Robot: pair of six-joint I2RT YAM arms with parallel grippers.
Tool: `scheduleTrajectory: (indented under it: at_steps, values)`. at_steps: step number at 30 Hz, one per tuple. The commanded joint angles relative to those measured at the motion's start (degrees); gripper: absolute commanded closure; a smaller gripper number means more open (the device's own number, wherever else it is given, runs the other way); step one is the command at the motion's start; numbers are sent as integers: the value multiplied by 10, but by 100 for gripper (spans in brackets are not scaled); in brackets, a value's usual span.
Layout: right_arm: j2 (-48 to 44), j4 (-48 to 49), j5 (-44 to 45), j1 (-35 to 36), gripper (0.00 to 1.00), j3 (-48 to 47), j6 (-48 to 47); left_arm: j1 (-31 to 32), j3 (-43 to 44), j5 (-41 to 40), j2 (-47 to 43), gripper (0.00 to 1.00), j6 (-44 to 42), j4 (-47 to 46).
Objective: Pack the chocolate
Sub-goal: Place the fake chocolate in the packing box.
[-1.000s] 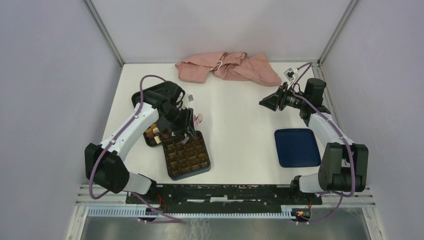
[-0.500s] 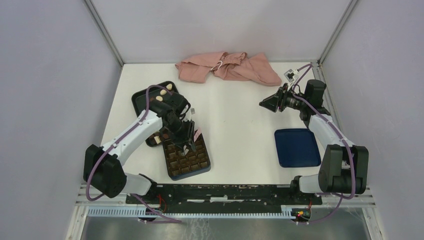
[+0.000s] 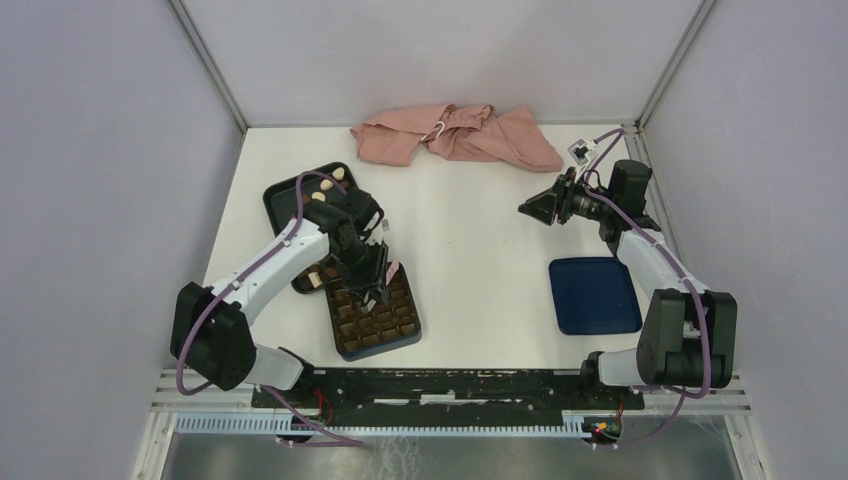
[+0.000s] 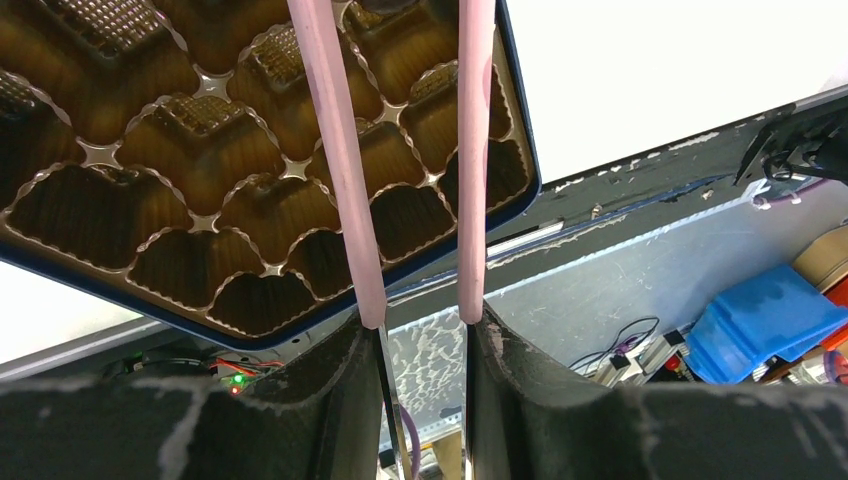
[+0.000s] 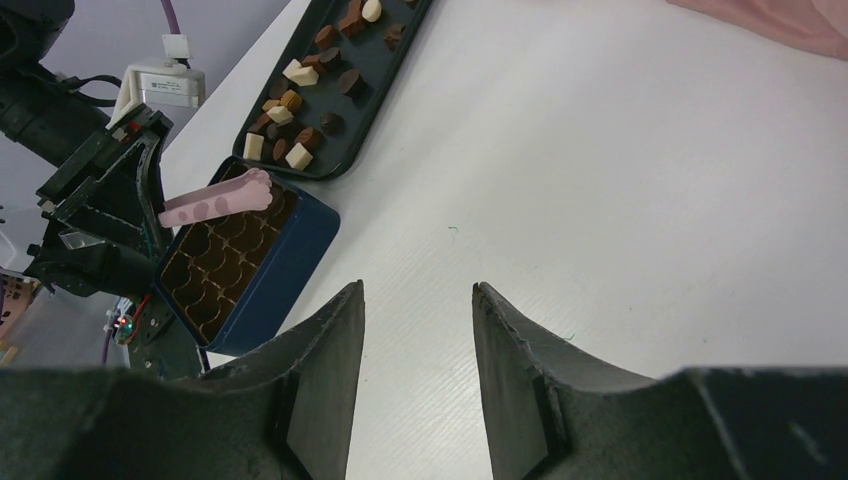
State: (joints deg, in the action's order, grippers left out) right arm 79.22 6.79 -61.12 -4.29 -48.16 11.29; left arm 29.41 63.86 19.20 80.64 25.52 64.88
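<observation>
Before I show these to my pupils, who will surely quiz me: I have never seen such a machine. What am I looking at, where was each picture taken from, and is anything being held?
These are two robot arms bolted at the near edge of a white table. One picture looks down from above; the other two come from a camera on each wrist. On the table lie a black tray of small chocolates, a dark blue box with a brown gridded insert, a flat blue piece, probably its lid, and a pink cloth. The left pincer grips pink tongs over the box; whether they carry a chocolate I cannot tell. The right pincer hangs open and empty.
</observation>
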Motion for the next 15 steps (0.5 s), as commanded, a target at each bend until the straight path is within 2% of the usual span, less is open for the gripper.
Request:
scheduleTrajectory:
  at_steps: [1, 15]
  values:
    - [-13, 16, 4, 0, 50, 3, -9, 5, -5, -6, 4, 72, 12, -2]
    - [-12, 16, 4, 0, 50, 3, -7, 5, -15, -15, 14, 63, 8, -10]
